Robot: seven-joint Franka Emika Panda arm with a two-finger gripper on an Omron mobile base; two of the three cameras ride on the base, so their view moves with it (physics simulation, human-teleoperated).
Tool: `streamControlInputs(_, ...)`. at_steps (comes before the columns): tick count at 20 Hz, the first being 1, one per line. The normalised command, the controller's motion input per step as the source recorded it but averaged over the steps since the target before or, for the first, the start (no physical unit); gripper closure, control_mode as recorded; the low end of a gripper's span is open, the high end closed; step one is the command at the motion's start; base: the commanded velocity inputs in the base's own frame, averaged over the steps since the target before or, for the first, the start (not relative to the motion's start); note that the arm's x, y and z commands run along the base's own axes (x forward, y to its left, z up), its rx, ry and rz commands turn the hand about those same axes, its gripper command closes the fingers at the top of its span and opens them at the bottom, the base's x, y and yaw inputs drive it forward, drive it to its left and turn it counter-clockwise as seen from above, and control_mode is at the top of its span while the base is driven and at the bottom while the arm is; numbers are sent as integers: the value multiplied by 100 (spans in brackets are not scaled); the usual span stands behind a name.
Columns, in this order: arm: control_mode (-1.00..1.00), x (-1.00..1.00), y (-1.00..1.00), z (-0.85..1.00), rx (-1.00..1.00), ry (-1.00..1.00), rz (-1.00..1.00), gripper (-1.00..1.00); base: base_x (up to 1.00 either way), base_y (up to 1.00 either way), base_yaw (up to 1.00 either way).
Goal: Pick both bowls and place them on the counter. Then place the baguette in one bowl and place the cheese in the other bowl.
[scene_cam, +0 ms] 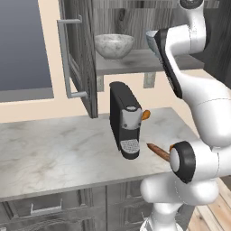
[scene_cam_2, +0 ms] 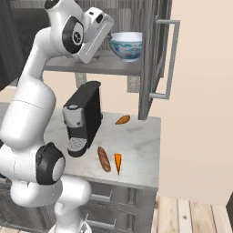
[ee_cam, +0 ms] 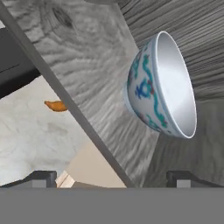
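Observation:
The white bowl with blue pattern (ee_cam: pixel 161 87) stands on the grey shelf (scene_cam_2: pixel 102 65) and lies just ahead of my gripper (ee_cam: pixel 112 178). The gripper is open, its fingertips (ee_cam: pixel 42 176) wide apart and holding nothing. In the right base view the hand (scene_cam_2: pixel 107 25) hangs just left of this bowl (scene_cam_2: pixel 127 45). The grey-white marbled bowl (scene_cam: pixel 114 44) sits further left on the same shelf (scene_cam: pixel 135 61). On the marble counter (scene_cam_2: pixel 136 145) the baguette (scene_cam_2: pixel 104 159) lies beside the orange cheese wedge (scene_cam_2: pixel 118 163). The baguette (scene_cam: pixel 158 151) also pokes out from behind my arm.
A black coffee machine (scene_cam_2: pixel 83 117) stands on the counter under the shelf. A small orange-brown lump (scene_cam_2: pixel 122 120) lies behind it near the wall. The open cabinet door with a long handle (scene_cam_2: pixel 169 59) stands right of the shelf; another door (scene_cam: pixel 74 58) hangs at its left.

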Motion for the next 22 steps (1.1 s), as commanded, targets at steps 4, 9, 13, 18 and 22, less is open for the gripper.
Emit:
streamControlInputs(4, -100, 31, 0, -12, -11, 1, 3, -100, 0, 0, 0)
streamControlInputs(9, -100, 45, 0, 0, -4, 3, 0, -100, 0, 0, 0)
streamControlInputs(13, -100, 38, 0, 0, -4, 3, 0, -100, 0, 0, 0)
streamControlInputs(18, -100, 34, 0, 13, -6, 3, -2, -100, 0, 0, 0)
streamControlInputs(22, -100, 34, 1, 3, -7, 1, -1, -100, 0, 0, 0)
